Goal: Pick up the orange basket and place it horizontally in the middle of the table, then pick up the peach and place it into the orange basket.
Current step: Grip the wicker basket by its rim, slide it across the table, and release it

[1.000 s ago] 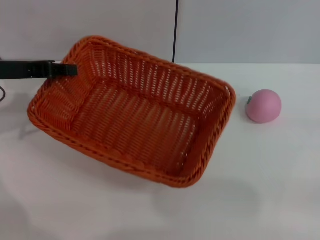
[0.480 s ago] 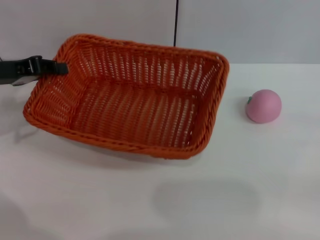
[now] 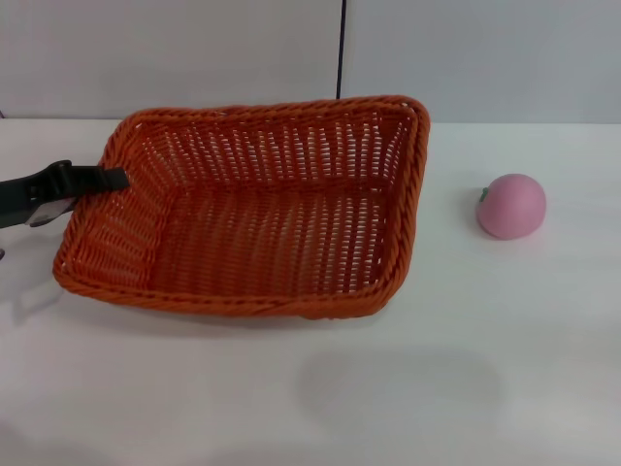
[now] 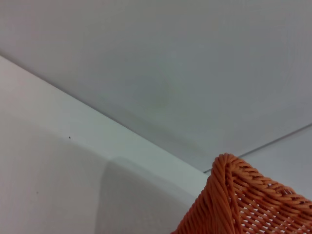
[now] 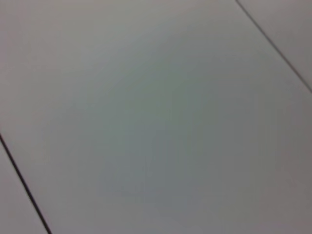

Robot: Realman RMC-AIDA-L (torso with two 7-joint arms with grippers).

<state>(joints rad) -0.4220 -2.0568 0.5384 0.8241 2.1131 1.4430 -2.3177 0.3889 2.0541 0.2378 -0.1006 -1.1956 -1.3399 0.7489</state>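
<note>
The orange basket [image 3: 262, 233] lies with its long side running left to right, left of the middle of the white table [image 3: 408, 388]. My left gripper [image 3: 114, 178] reaches in from the left edge and is shut on the braided rim of the basket's left short side. A corner of the basket [image 4: 243, 200] shows in the left wrist view. The pink peach [image 3: 511, 206] sits on the table to the right of the basket, well apart from it. My right gripper is out of view.
A grey wall [image 3: 194, 49] with a dark vertical seam [image 3: 341, 49] stands behind the table. Bare tabletop stretches in front of the basket and around the peach. The right wrist view shows only grey wall panels.
The basket has swung with my left gripper from a slanted, tilted pose to a level one with its long side left to right, and has come lower. The peach has not moved.
</note>
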